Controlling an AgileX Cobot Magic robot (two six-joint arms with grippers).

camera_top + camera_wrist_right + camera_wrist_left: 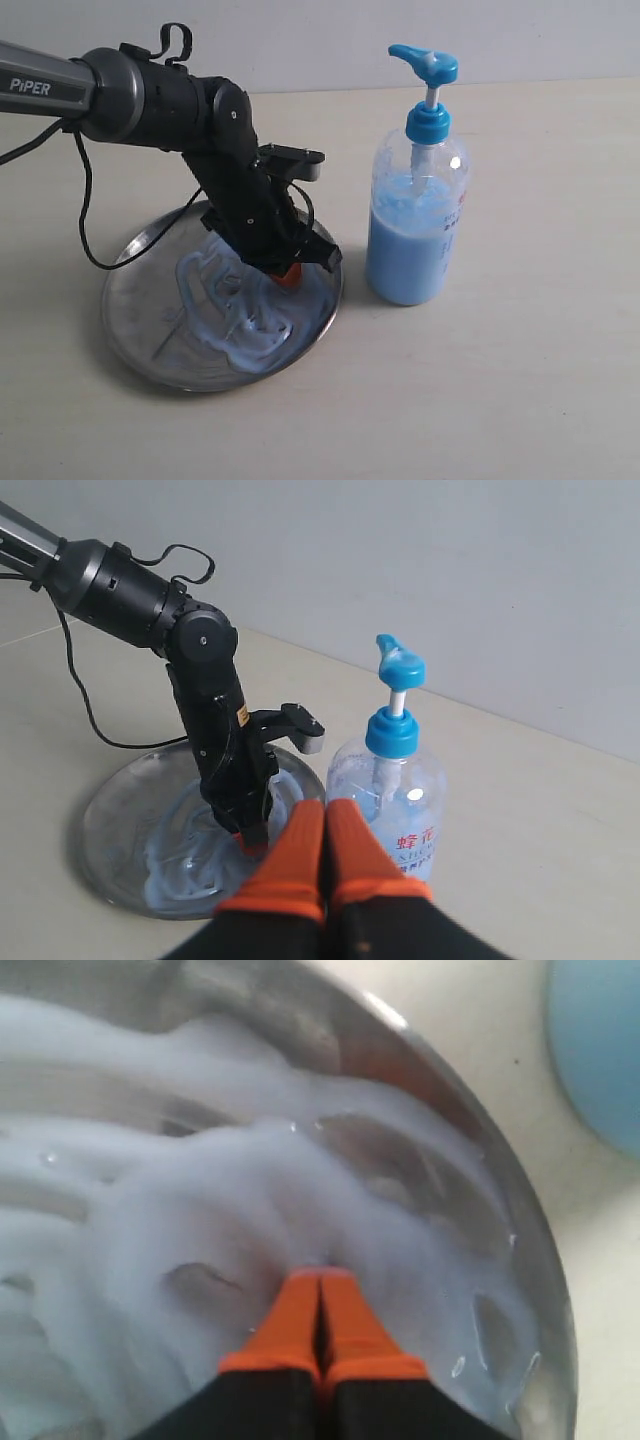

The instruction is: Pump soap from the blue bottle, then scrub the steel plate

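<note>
Left hand (288,276), fingers together, dips into soap (250,345) on the plate's (138,305) bottle-side (415,235) half, bare steel lying beyond; right hand (325,820), likewise closed, hangs back.

The steel plate (130,350) is sitting on the table (520,380) toward the left, and the blue bottle (415,230) is standing upright just beside its right edge. The soap (250,335) is lying across the plate's right half, and the left gripper (287,277) is reaching down into it.
</note>
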